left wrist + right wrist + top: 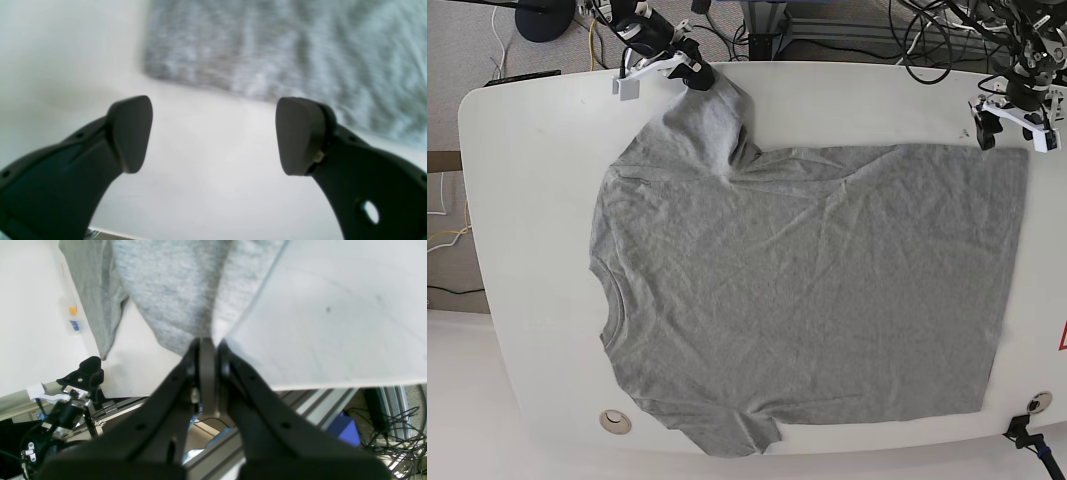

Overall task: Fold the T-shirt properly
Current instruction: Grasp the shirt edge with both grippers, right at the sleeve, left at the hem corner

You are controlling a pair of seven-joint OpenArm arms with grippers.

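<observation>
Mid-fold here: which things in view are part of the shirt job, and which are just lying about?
Part of the job:
T-shirt, spread on the table
right gripper, shut on a sleeve
left gripper, open by the hem corner

Lying about:
round fitting in the table
cables beyond the far edge

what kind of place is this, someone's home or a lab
Most likely a robotics lab or test bench, not a home. A white table holds only a T-shirt, loose cables trail over the floor behind it, and a metal frame shows under the table edge.
</observation>
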